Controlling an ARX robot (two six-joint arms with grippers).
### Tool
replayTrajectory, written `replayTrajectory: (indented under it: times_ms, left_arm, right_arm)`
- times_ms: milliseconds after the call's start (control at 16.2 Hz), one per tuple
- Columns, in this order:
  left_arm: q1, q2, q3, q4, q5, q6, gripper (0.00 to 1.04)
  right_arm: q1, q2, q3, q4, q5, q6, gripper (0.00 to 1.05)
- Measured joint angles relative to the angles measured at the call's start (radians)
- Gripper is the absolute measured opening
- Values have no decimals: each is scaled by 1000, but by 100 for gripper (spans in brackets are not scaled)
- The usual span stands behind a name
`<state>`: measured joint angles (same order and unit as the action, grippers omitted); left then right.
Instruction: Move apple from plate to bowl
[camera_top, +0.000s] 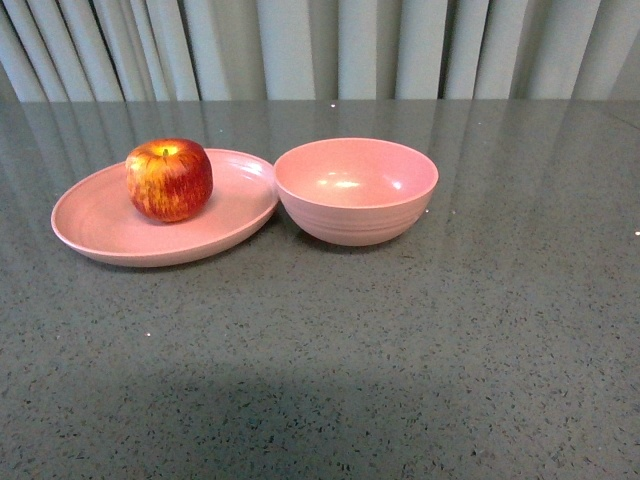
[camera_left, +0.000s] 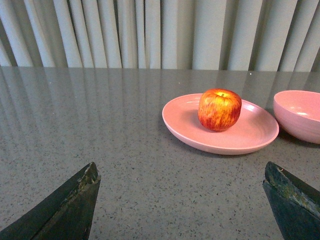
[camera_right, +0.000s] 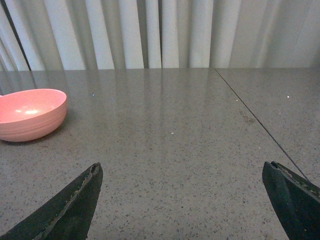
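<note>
Nothing is done yet — the apple (camera_top: 169, 180) sits on the plate (camera_top: 100, 225), and the bowl (camera_top: 350, 222) just beside it is empty. The left gripper (camera_left: 180, 172) and right gripper (camera_right: 182, 170) both stand spread wide, holding nothing, short of the dishes. Everything rests on a grey speckled table (camera_top: 400, 350) — pale pleated curtains (camera_top: 300, 50) hang behind.

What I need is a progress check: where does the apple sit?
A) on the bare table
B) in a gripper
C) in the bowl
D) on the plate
D: the apple rests on the plate, and the bowl beside it is empty.
</note>
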<state>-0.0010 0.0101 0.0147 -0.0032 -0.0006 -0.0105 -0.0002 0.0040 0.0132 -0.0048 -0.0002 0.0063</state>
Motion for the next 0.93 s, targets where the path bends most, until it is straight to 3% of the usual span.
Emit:
replayTrajectory:
  times_ms: [928]
  left_arm:
    - [0, 0, 0, 0, 0, 0, 98]
  right_arm:
    - [0, 0, 0, 0, 0, 0, 98]
